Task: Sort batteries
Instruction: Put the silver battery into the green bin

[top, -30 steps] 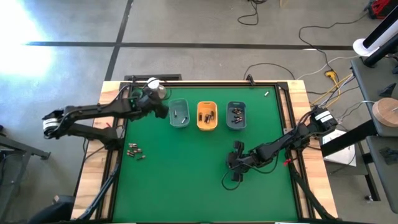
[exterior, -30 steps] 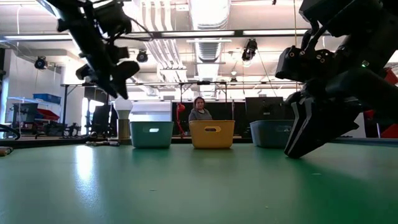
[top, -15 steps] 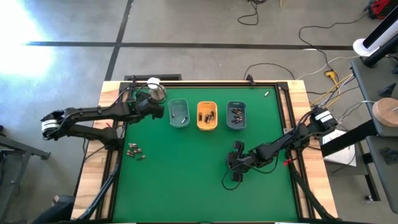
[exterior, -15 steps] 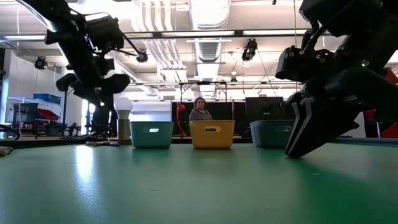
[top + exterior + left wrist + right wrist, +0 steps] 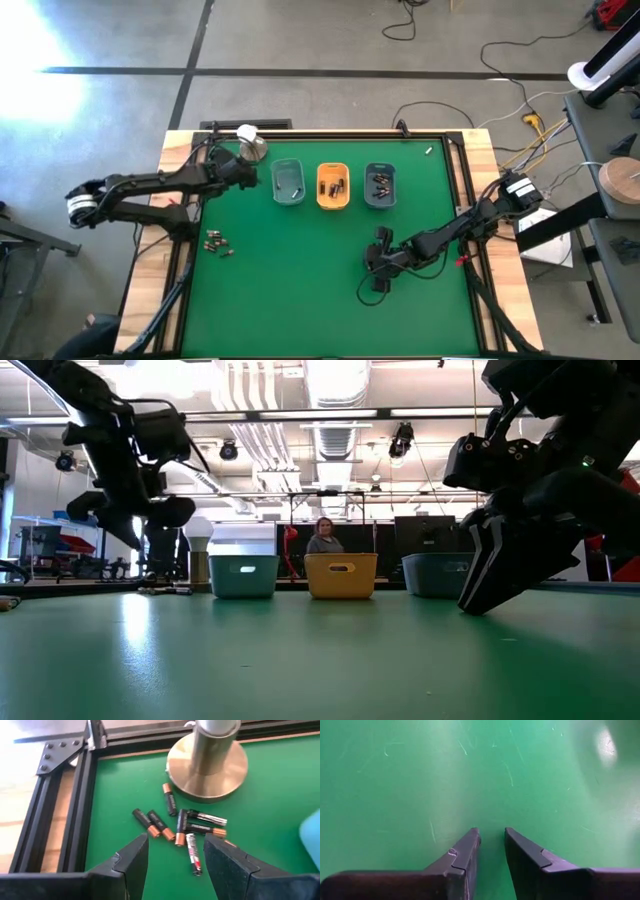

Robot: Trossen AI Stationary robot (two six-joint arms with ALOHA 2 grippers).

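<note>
The left gripper (image 5: 175,854) hangs wide and empty above loose batteries (image 5: 182,827) beside the metal dome (image 5: 207,766); their labels are unreadable. The right gripper (image 5: 491,837), narrow and empty, rests on the green table (image 5: 410,780)

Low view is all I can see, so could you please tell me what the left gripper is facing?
Observer: A cluster of batteries lies on the mat just ahead of the open left gripper, beside a round metal base.
Operator: Thank you. Is the right gripper carrying anything?
Observer: No. The right gripper shows a narrow, empty gap, over bare green mat.
Operator: Is anything in the orange tray?
Observer: Yes, the orange tray holds several batteries.
</note>
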